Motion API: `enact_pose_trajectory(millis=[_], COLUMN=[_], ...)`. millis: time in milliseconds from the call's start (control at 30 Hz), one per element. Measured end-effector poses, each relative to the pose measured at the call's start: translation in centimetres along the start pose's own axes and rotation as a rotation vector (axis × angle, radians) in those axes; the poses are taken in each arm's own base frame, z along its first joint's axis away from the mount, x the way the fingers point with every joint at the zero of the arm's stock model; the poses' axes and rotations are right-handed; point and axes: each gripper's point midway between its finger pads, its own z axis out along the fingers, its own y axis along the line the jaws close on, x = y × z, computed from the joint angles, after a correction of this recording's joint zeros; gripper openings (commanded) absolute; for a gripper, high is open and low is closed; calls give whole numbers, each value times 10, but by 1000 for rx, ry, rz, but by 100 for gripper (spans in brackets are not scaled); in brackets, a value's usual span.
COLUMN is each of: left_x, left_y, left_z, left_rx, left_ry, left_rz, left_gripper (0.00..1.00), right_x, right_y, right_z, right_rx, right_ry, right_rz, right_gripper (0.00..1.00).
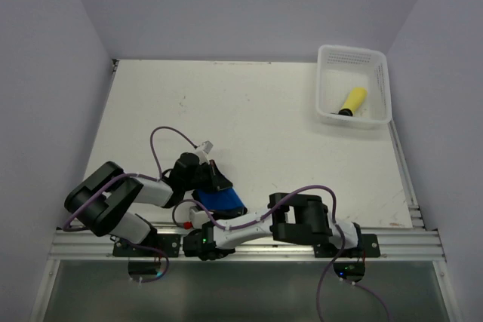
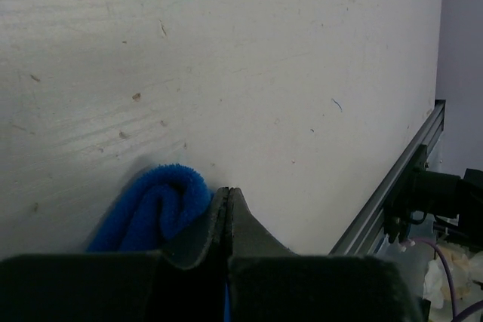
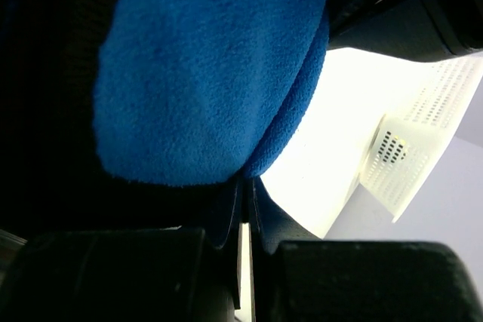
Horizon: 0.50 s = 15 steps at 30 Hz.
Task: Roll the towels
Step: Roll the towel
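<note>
Slip risk: blue towel point(image 1: 220, 201) bunched at the worktop's point(image 1: 249, 111) near edge.
The left hand point(image 2: 229, 194) and right hand point(image 3: 245, 186) have fingers together against it. Hold on cloth unclear, so fold may spring open. The yellow towel point(image 1: 352, 101) lies in far-right basket point(image 1: 326, 115).

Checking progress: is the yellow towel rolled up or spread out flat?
Rolled: the yellow towel lies as a compact tube inside the white basket.

Robotics lab cell: scuffed white table point(image 1: 249, 111), bare pale walls point(image 1: 249, 5), two arms point(image 1: 302, 220) on an aluminium rail point(image 1: 407, 243).
</note>
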Motion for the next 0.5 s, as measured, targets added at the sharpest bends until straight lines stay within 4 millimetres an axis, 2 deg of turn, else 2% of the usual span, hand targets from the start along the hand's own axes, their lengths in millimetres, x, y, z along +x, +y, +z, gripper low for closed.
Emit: enact_pose_trajectory(millis=[67,200,300,500], left_x=[-1,0,2,2], left_y=[2,7,9,13], left_z=[-2,-10,-14,-17], left_rx=[-11,-37,-50,-59], left_ry=[-17,-63,-95,-149], left_rz=[-6,-24,-30,-45], left_gripper=[0,0,0,0], right_x=[0,0,0,-3], right_y=[0,-1,-5,-7], right_z=[-1,-1,-5,-22], right_rx=[-4,-16,-28,-148], right_ry=[-8,-19,-29,-80], right_rz=[20,74,116,307], right_gripper=[6,27,36,44])
